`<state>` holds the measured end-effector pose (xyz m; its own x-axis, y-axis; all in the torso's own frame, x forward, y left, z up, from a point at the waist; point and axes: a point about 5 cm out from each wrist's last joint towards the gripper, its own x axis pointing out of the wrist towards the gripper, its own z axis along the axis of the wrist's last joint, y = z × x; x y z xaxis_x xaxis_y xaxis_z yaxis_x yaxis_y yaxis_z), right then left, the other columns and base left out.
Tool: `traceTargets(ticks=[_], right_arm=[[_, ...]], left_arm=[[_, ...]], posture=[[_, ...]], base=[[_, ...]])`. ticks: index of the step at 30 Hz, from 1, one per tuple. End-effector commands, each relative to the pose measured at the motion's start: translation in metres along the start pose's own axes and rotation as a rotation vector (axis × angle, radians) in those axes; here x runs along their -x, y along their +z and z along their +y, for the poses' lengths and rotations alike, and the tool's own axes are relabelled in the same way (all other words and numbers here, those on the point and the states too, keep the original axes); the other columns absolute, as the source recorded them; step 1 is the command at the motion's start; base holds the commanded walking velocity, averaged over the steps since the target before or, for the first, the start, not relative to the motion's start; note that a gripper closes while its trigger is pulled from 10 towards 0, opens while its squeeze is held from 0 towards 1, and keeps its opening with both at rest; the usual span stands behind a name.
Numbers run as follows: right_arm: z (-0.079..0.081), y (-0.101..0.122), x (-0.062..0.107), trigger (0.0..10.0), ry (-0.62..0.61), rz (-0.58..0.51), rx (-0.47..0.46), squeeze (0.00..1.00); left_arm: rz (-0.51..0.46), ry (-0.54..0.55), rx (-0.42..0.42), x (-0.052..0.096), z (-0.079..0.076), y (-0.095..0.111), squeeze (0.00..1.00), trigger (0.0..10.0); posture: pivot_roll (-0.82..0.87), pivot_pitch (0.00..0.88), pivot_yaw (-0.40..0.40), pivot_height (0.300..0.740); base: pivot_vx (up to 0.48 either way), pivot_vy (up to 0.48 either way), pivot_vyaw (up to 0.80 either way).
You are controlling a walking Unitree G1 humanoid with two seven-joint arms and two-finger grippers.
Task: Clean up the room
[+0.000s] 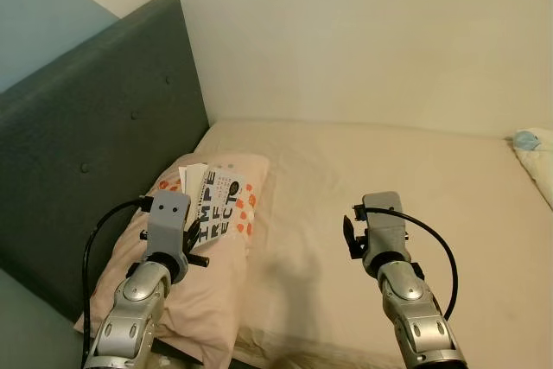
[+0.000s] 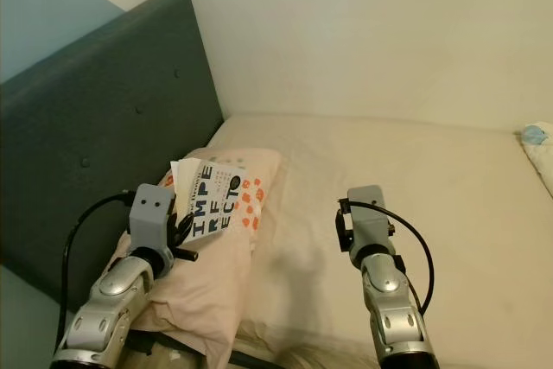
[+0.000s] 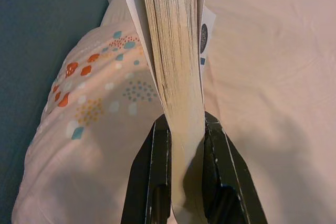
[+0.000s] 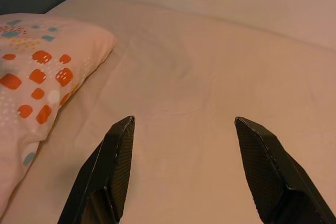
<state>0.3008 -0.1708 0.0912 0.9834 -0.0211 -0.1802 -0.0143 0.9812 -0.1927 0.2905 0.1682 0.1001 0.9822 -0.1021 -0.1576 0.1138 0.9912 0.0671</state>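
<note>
A bed (image 1: pixel 406 170) with a cream sheet is seen against a pale wall, a dark grey padded headboard (image 1: pixel 95 153) along its left side. A pink pillow (image 1: pixel 203 295) patterned with orange and teal spots lies beside the headboard. The left gripper (image 3: pixel 181 145) is held above this pillow, its two black fingers clamped on the page edge of a paperback book (image 1: pixel 216 205) that is held upright, the cover lettering facing the right arm. The right gripper (image 4: pixel 184 145) is held over the bare sheet, well apart from the pillow, fingers spread wide with nothing between them. A small pale blue item (image 1: pixel 525 138) lies at the far right edge of the bed, beyond the right gripper; its kind cannot be told.
</note>
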Motion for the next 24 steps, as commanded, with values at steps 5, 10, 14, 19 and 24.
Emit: traceTargets(ticks=[5, 10, 14, 19, 24], right_arm=[[0.0015, -0.0014, 0.0022, 10.0, 0.009, 0.01, -0.011, 0.0], [0.0016, -0.0018, 0.0026, 10.0, 0.01, 0.012, -0.011, 0.0], [0.0018, -0.0019, 0.003, 10.0, 0.011, 0.013, -0.012, 0.0], [0.0018, -0.0018, 0.003, 10.0, 0.011, 0.013, -0.013, 0.0], [0.0023, -0.0017, 0.0029, 10.0, 0.011, 0.013, -0.015, 0.0]], left_arm=[[-0.009, 0.012, -0.001, 0.0001, 0.0059, 0.0018, 0.0, 10.0], [-0.019, 0.005, -0.003, 0.0009, 0.004, 0.0035, 0.0, 10.0], [-0.028, 0.005, -0.004, 0.0013, 0.0036, 0.0046, 0.0, 10.0], [-0.032, 0.006, -0.003, 0.0016, 0.0039, 0.0054, 0.0, 10.0], [-0.035, 0.0, -0.019, 0.0024, 0.0034, 0.0068, 0.0, 10.0]], posture=[[-0.09, 0.066, 0.041, 0.74], [-0.09, 0.069, 0.041, 0.74], [-0.09, 0.072, 0.04, 0.74], [-0.09, 0.073, 0.041, 0.74], [-0.09, 0.073, 0.041, 0.74]], base=[[0.0, 0.288, 0.0], [0.0, 0.192, 0.0], [0.0, 0.0, 0.0], [0.0, 0.0, 0.0], [0.0, -0.192, 0.0]])
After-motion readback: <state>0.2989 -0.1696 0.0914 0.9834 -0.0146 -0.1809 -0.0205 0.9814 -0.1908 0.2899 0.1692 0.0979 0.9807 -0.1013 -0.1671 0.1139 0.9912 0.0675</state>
